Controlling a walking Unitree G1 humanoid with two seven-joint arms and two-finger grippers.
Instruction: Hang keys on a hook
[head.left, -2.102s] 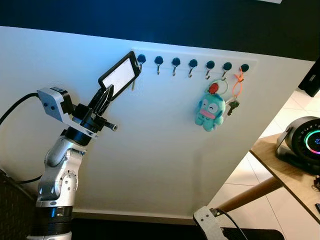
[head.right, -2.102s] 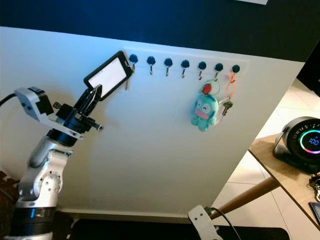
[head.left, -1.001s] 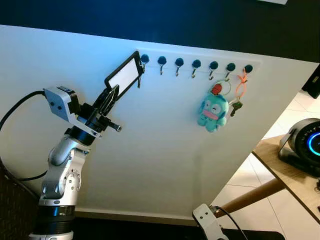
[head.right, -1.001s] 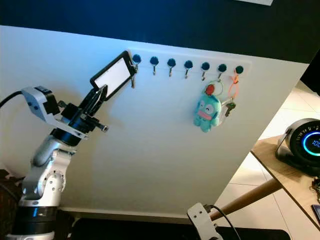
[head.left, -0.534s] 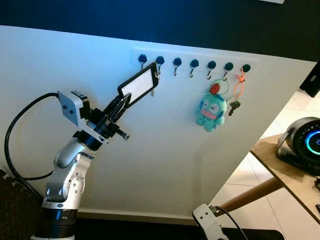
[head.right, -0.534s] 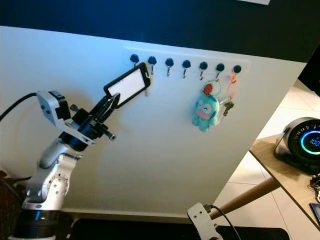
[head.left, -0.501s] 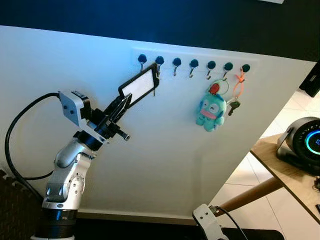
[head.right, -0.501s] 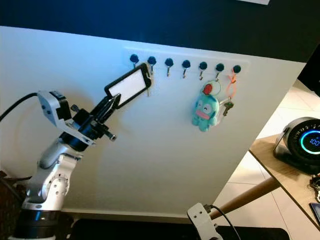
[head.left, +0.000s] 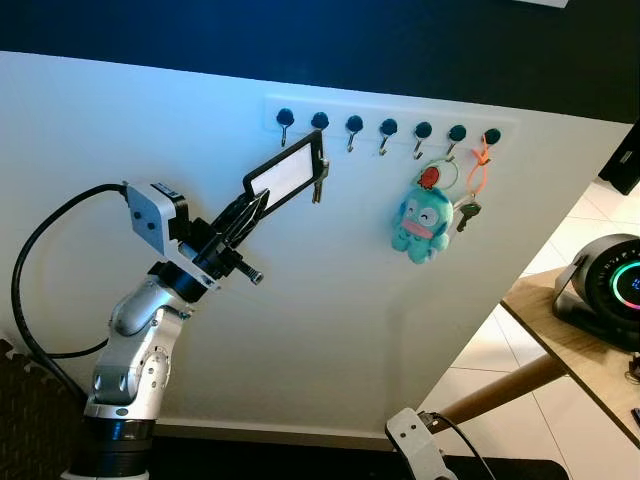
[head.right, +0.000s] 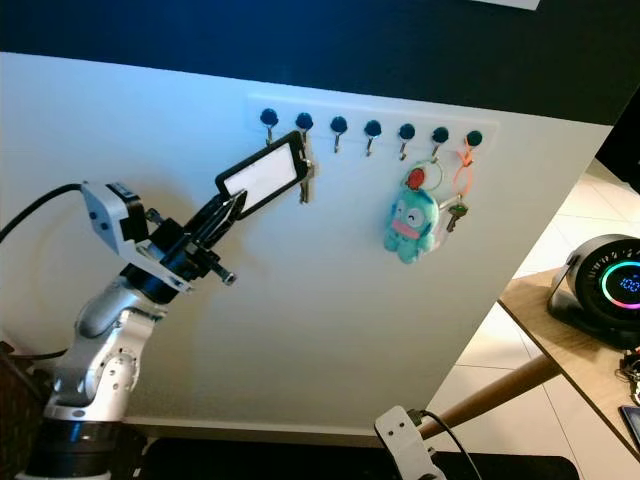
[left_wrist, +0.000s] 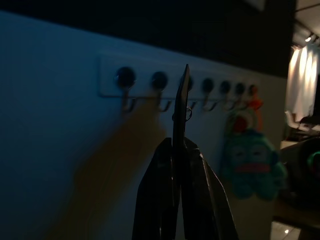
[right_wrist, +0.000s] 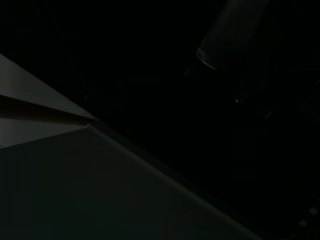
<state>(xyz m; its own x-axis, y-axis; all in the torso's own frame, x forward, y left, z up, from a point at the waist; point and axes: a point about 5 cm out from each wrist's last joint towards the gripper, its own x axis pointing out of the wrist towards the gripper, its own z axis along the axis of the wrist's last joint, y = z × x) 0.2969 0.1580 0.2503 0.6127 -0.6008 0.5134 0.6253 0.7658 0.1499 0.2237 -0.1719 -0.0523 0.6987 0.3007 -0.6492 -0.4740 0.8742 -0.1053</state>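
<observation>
left gripper (head.left: 243, 212) clamped on flat card tag (head.left: 287, 171), raised upper centre so keys (head.left: 318, 187) dangle just beside second hook (head.left: 319, 122), ring presumably lined up for hooking. right arm idle.

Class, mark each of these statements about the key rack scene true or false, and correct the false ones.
1. The left gripper holds a flat card tag with keys below the hook rack. True.
2. The rack carries three hooks. False: seven dark knobs with hooks show.
3. A teal plush keychain hangs near the rack's right end. True.
4. The orange loop hangs from the leftmost hook. False: it hangs from the rightmost.
5. The tag's keys already hang on a hook. False: they dangle below the row, still gripped.
</observation>
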